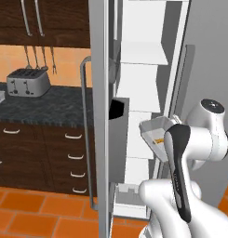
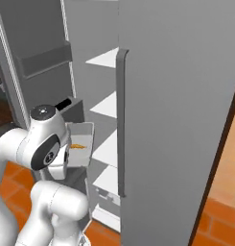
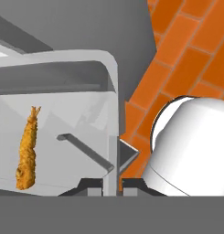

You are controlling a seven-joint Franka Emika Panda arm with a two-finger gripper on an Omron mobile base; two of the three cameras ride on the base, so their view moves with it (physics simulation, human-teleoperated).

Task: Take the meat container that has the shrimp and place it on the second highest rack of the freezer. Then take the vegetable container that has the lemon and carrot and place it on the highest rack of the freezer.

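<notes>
Gripper: 1 tray, 1 shrimp

arm: glossy white rounded shells | dark grey joint bands | round grey end cap

I count one meat container with one shrimp in it, one freezer showing four white racks, one toaster on one worktop, and five drawer handles.
</notes>
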